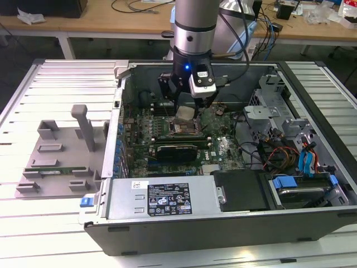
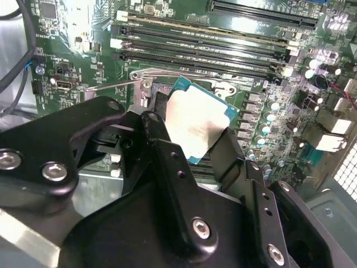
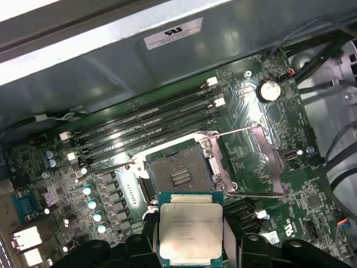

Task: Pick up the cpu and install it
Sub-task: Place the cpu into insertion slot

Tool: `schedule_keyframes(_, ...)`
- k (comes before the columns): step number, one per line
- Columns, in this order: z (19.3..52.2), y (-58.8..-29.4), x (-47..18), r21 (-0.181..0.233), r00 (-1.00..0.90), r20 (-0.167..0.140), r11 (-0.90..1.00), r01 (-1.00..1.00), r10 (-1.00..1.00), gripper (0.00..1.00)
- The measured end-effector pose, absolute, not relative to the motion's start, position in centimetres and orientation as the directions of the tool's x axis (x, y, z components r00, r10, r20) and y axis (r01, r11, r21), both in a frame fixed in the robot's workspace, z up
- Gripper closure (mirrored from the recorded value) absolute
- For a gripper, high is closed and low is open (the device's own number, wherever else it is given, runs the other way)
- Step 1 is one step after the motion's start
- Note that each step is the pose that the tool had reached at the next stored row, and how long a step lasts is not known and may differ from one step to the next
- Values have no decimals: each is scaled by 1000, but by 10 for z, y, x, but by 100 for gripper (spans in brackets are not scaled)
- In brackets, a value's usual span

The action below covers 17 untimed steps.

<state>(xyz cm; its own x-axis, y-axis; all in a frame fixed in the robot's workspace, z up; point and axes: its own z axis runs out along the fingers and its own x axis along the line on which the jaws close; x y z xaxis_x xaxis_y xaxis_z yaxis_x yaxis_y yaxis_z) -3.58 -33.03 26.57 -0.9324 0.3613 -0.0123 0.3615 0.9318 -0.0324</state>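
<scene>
cpu was held flat in the gripper, jaws pinching its opposite edges, hanging clear above the open socket, not seated, sides turned at a slant to it

No print could be read. A black label sat well apart from the jaws; the cpu held between them bore faint, unreadable lettering.

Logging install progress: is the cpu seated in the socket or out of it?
Out. The gripper holds the cpu above the board, and in the first wrist view the socket sits open and empty.
</scene>
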Motion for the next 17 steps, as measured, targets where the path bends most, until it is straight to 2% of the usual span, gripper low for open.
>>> schedule_keyframes(17, 266, -330, -36, -41, -842, -17, 842, 539, 538, 45)
